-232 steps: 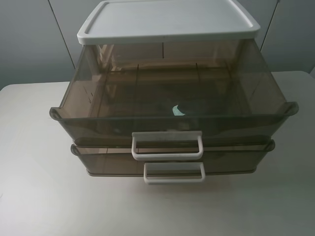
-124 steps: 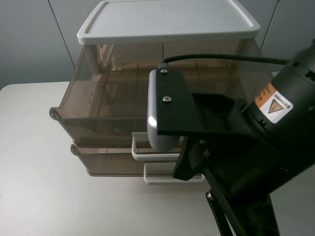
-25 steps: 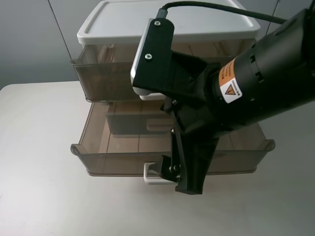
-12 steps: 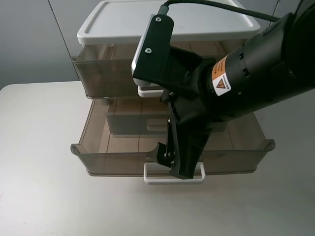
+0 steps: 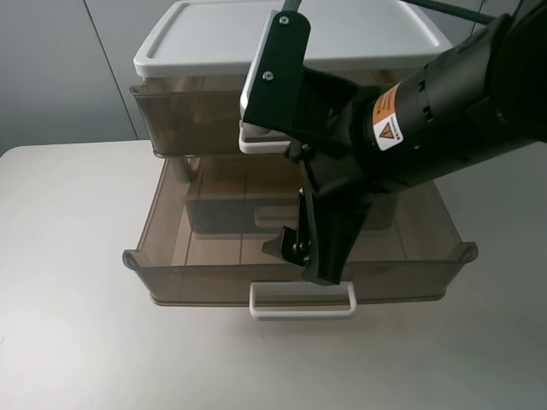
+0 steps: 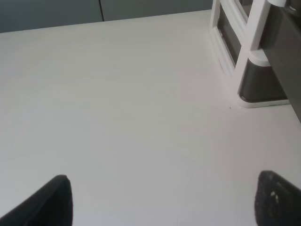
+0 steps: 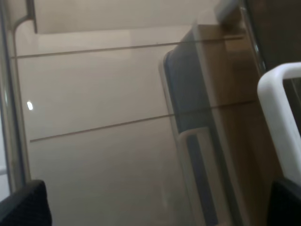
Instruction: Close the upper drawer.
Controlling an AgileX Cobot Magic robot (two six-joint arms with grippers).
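The upper drawer (image 5: pixel 184 120), smoky brown, sits nearly all the way in under the white lid (image 5: pixel 205 38); its front stands only a little proud. Its white loop handle (image 5: pixel 256 143) shows beside my right arm, and in the right wrist view (image 7: pixel 277 113) it is close to one fingertip. My right gripper (image 5: pixel 306 256) is open and empty. It hangs in front of the upper drawer, over the open lower drawer (image 5: pixel 214 278). In the right wrist view the gripper (image 7: pixel 153 207) looks down into that lower drawer. My left gripper (image 6: pixel 164 202) is open and empty over bare table.
The lower drawer is pulled far out, with its white handle (image 5: pixel 302 301) at the front and a closed drawer beneath showing through its clear floor. A corner of the drawer unit (image 6: pixel 249 61) shows in the left wrist view. The table (image 5: pixel 68 256) spreads around the unit.
The upper drawer has slid further back into the unit. My right arm has moved back with it.
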